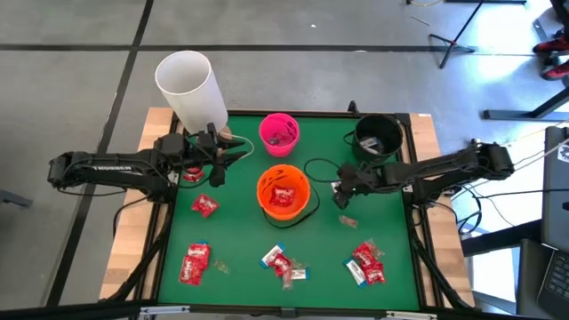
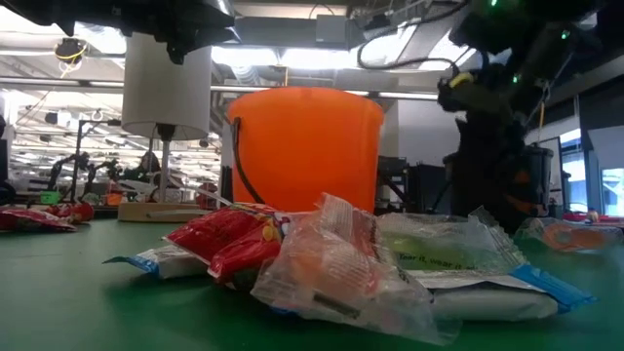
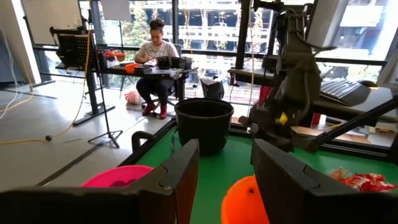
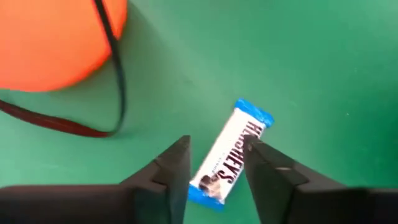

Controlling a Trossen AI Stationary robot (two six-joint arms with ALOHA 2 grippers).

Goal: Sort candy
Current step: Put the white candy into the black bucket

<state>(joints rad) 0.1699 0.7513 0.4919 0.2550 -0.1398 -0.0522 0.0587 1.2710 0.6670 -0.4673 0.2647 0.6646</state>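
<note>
Waiting at the bench's left, the left tool (image 1: pixel 216 153) holds nothing, its fingers partly apart. Right of the orange bucket (image 1: pixel 284 194), the right tool (image 4: pixel 214 163) hangs open over a white candy bar (image 4: pixel 231 153). The bar lies flat on the green bench (image 4: pixel 323 74), its long side running at a slant between the fingers, so the right arm is nearer.

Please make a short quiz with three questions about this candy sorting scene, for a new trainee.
1. True or false: the orange bucket already holds red candy.
2. Which candy lies between the right gripper fingers? A. a red pack B. a white bar with blue ends C. nothing
3. Fill in: the black bucket stands at the table's far ____ corner, seen from above.

Key
1. True
2. B
3. right
</note>
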